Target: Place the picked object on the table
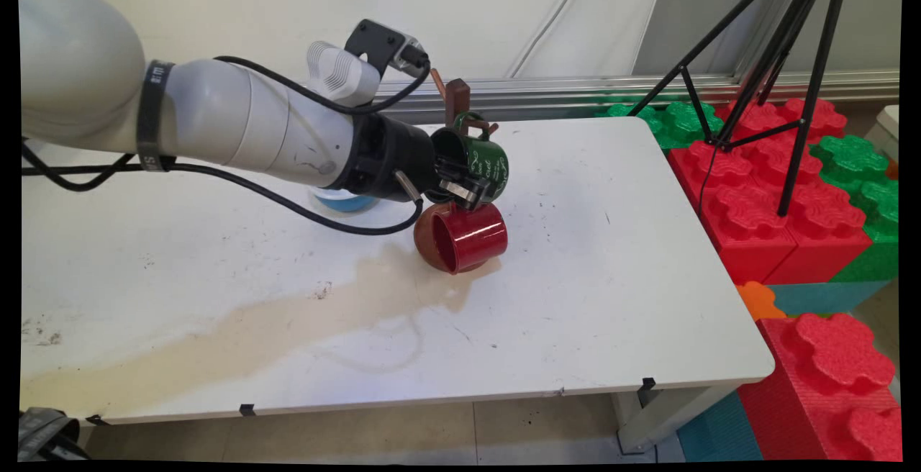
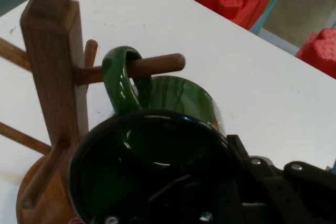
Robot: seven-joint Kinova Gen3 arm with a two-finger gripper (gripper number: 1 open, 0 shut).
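1. While the white arm (image 1: 216, 119) reaches in from the left, its black gripper (image 1: 460, 188) clasps the rim of a green mug (image 1: 483, 162), one finger inside the mouth, the other against the outer wall.
2. The mug is glossy dark green with a black interior and pale handwritten lettering on its side; it lies tilted, mouth toward the hand, above the white table (image 1: 611, 278).
3. Its handle (image 2: 119, 80) is looped over a round peg (image 2: 157, 65) of a brown wooden mug tree (image 2: 50, 72).
4. A red mug (image 1: 464, 238) hangs just below, mouth facing left, touching the gripper's underside.
5. The tree's base is mostly hidden behind the mugs and hand; a blue object (image 1: 345, 202) shows only as a sliver under the wrist.
6. Red and green foam blocks (image 1: 755, 198) and a black tripod (image 1: 791, 83) stand beside the table.
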